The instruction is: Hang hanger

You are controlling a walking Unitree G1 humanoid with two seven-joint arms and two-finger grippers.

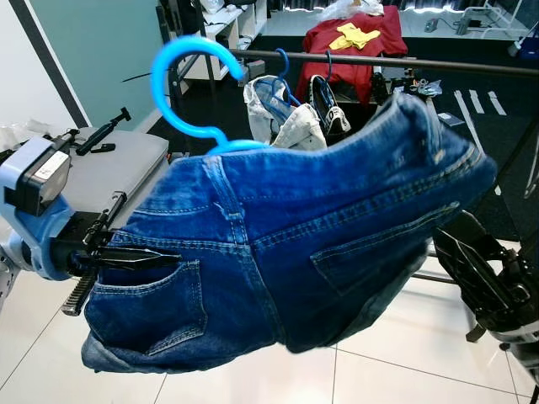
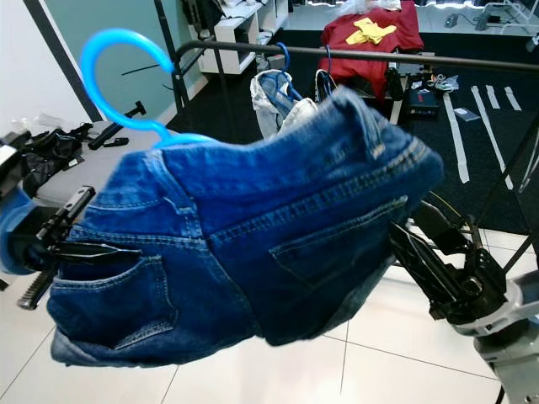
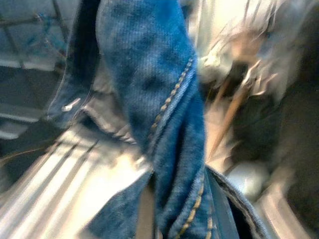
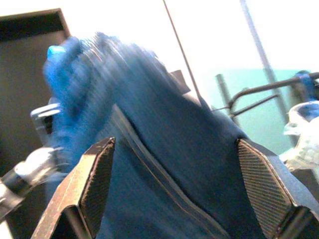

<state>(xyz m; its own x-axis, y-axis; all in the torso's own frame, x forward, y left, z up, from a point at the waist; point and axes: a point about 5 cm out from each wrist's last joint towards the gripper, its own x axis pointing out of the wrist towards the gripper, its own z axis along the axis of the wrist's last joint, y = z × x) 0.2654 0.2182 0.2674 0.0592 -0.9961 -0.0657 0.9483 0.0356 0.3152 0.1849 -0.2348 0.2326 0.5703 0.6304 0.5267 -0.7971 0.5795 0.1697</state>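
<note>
Left claw [image 1: 139, 257] is pinched on the side of the denim shorts [image 1: 286, 244]; I see its black fingers closed flat against the fabric by the back pocket. My right claw [image 2: 421, 252] sits at the opposite side of the shorts, low and partly tucked behind the cloth, and its wrist view shows both fingers [image 4: 94, 184] spread wide with the denim lying between them, not clamped.

Those shorts take up most of what I see, stretched between my two arms and held up in front of the clothes rail [image 1: 421, 63]. They are draped over a light blue hanger [image 1: 181, 80], whose hook stands up above the waistband on my left side. I judge the hook to be near the rail's left end, but it is not over the bar.

Further along the rail, beyond the shorts, hang a pale garment [image 1: 278, 118] and a dark patterned one [image 1: 324, 101], each on a blue hook. A grey table [image 1: 109, 168] stands to my left, with a black tool [image 1: 101, 135] lying on it. White floor tiles [image 1: 404, 345] show below.
</note>
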